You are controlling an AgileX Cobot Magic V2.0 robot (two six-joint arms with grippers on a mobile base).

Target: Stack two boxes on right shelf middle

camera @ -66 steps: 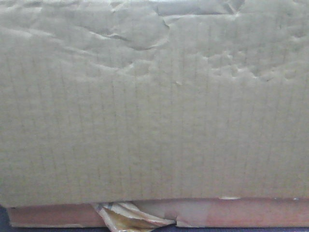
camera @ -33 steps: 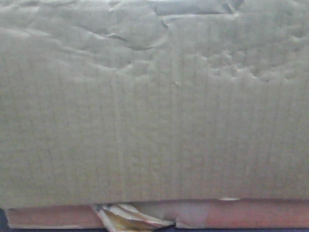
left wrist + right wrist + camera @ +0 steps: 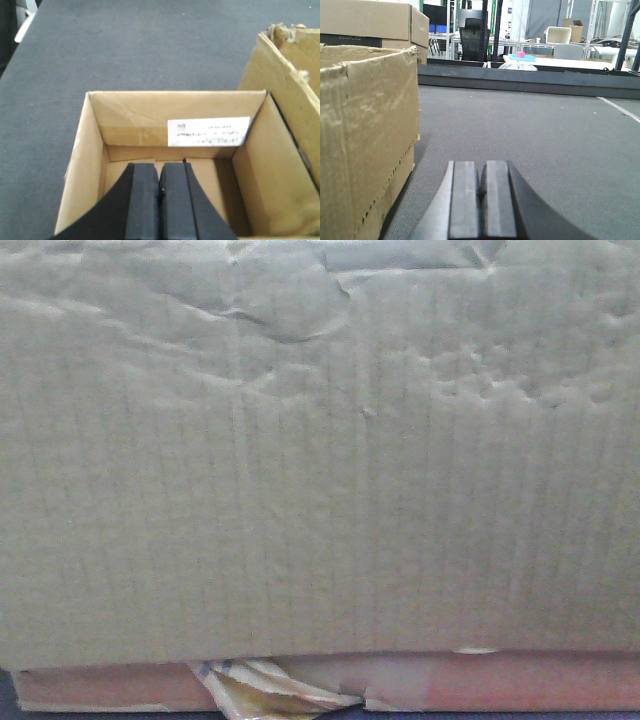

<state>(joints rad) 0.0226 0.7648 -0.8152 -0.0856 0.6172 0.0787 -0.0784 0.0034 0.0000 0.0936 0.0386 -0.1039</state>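
Across front view, nothing but tan wrinkled corrugated cardboard box (image 3: 320, 460), v. close, creased along top. Beneath its lower edge, strip of flatter pinkish-tan cardboard box (image 3: 500, 685) w/ torn yellowish-brown tape (image 3: 265, 690) left of centre; seemingly stacked, taller on flatter. Over on left wrist view, left gripper (image 3: 159, 172) above open-topped tan cardboard box (image 3: 85, 165), black fingers (image 3: 142, 200) clenched together, grasping nothing. White printed label (image 3: 208, 132) on inner far wall. Resting on dark grey matte worktop (image 3: 125, 45), w/ ragged-edged tan cardboard box (image 3: 285, 70) just beside at right. On right wrist view, right gripper (image 3: 481, 170) low over grey worktop, fingers pressed shut, empty, near but apart from perforated-cornered tan cardboard box (image 3: 365, 135) at left. Cannot tell which wrist-view box matches which in front view. Far behind: black office chair (image 3: 471, 35), white tables (image 3: 555, 62).
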